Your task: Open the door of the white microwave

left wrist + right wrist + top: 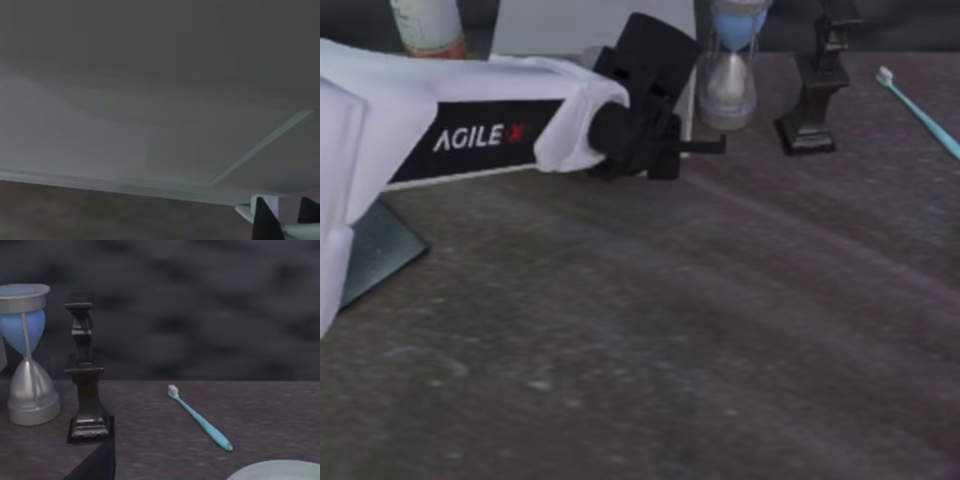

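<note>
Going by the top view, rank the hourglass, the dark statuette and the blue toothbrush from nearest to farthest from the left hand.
Left hand:
1. Hourglass, just beyond it.
2. Dark statuette, further right.
3. Blue toothbrush, at the right edge.

One white microwave [585,28], one hourglass [730,70], one dark statuette [817,85], one toothbrush [920,110], one bottle [428,27].
</note>
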`<move>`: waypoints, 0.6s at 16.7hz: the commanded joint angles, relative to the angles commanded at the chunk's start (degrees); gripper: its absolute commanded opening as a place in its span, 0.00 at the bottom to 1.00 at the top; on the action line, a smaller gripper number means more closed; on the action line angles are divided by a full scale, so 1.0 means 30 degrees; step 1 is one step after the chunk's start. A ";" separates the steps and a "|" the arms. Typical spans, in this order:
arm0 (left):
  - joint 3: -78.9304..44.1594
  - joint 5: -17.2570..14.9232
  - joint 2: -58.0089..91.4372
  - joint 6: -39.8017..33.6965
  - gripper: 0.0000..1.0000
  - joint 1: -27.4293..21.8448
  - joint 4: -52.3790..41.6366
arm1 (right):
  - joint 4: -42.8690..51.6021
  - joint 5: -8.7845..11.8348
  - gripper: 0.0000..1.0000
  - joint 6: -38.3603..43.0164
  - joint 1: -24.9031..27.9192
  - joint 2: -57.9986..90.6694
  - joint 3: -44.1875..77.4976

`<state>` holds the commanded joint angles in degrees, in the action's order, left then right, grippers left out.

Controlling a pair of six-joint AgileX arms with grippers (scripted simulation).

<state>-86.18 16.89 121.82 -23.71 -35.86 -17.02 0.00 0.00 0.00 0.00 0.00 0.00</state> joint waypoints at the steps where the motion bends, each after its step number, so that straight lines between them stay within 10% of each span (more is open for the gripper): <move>1: 0.0181 -0.0088 -0.0131 0.0158 0.00 0.0051 0.0106 | 0.0000 0.0000 1.00 0.0000 0.0000 0.0000 0.0000; 10: 0.1433 -0.0757 -0.0994 0.1261 0.00 0.0378 0.0886 | 0.0000 0.0000 1.00 0.0000 0.0000 0.0000 0.0000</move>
<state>-81.88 14.62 118.83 -19.92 -34.73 -14.36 0.00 0.00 0.00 0.00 0.00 0.00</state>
